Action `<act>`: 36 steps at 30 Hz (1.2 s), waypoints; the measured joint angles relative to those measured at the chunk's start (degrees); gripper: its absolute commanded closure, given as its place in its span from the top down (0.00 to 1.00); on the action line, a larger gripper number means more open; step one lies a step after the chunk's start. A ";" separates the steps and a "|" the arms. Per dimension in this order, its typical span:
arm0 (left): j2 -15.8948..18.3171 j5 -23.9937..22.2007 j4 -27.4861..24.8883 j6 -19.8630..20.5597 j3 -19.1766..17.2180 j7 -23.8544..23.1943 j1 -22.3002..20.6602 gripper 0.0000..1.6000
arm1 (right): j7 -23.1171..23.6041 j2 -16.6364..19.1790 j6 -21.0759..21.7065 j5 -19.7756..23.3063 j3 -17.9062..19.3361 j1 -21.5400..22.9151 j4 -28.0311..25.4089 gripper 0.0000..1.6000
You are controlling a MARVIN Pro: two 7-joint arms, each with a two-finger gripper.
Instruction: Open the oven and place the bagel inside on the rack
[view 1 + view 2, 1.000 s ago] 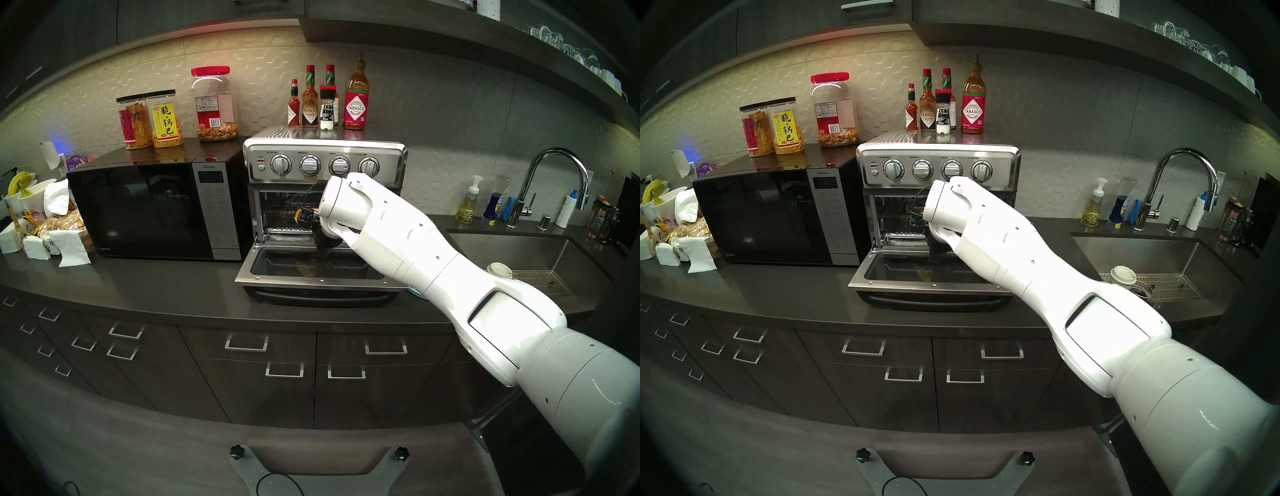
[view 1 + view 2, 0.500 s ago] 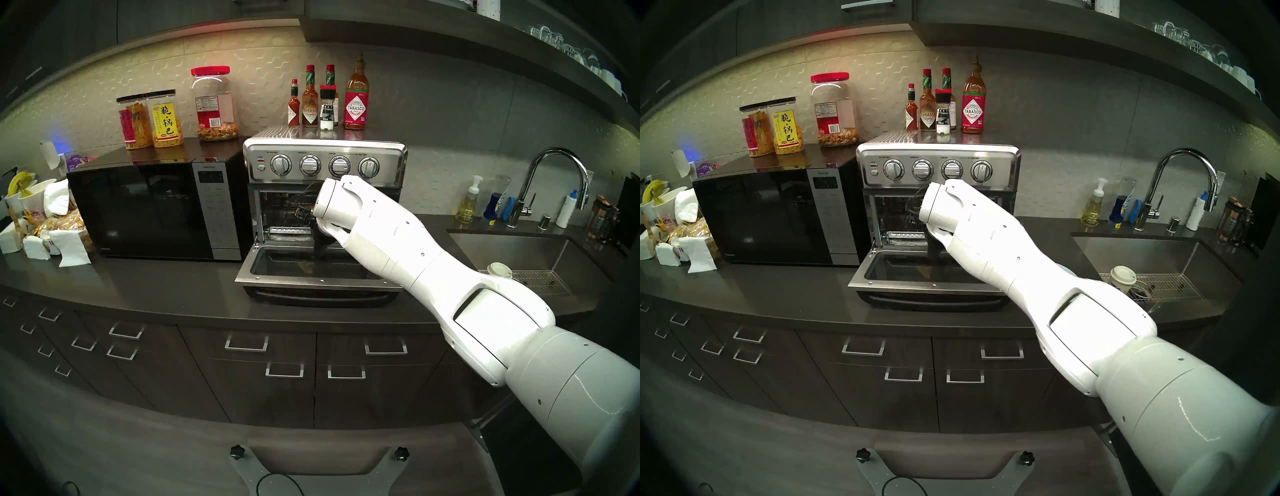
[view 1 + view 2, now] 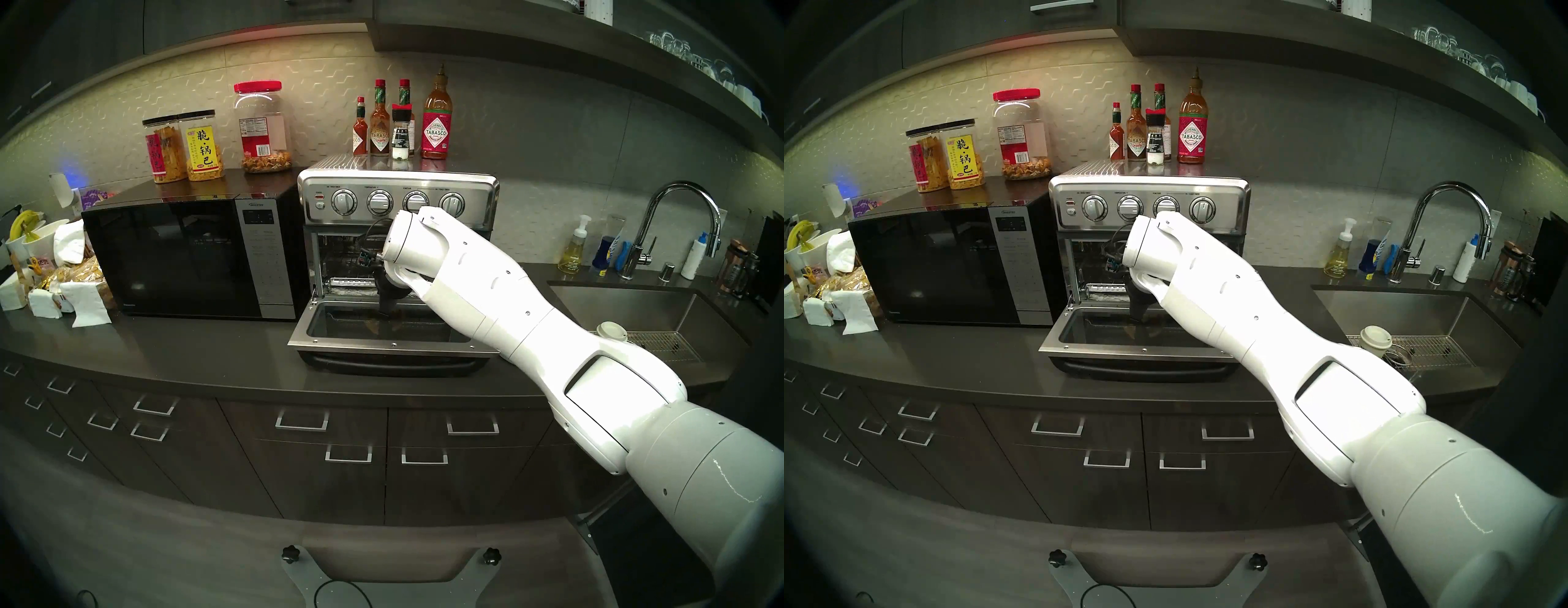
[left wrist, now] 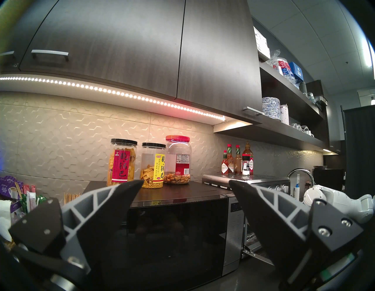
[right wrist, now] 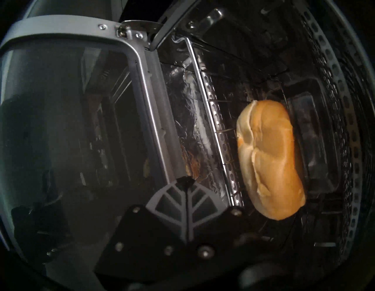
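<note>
The brushed-steel oven (image 3: 396, 199) stands with its glass door (image 3: 382, 344) dropped flat open; it also shows in the head right view (image 3: 1149, 204) and the left wrist view (image 4: 249, 178). In the right wrist view, which is turned on its side, the golden bagel (image 5: 269, 160) lies on the wire rack (image 5: 221, 142) inside the oven. My right gripper (image 5: 185, 180) is shut and empty, just in front of the rack's ribbed bar, apart from the bagel. In the head views it (image 3: 388, 303) hangs at the oven mouth and my wrist hides the bagel. My left gripper (image 4: 186, 187) is open and empty, facing the microwave.
A black microwave (image 3: 191, 259) stands left of the oven with snack jars (image 3: 203, 146) on top. Sauce bottles (image 3: 399, 123) stand on the oven. A sink (image 3: 645, 305) with a tap and a paper cup (image 3: 611, 330) lies to the right. Bread bags and napkins (image 3: 72, 288) sit far left.
My right wrist has shifted a little to the left and up at the oven mouth. The oven door stays open. The left arm stays out of the head views.
</note>
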 measured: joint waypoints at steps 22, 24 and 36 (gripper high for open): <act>-0.02 0.04 -0.07 0.01 0.00 0.00 0.01 1.00 | 2.77 11.55 1.08 -1.00 -0.77 -6.82 -18.13 0.00; -0.02 0.05 -0.07 0.01 0.00 0.00 0.01 1.00 | 2.77 12.33 1.07 -0.91 -0.70 -7.39 -19.48 0.00; -0.03 0.11 -0.08 0.01 0.00 0.00 0.01 1.00 | 2.72 18.71 1.06 0.72 0.74 -11.64 -29.74 0.00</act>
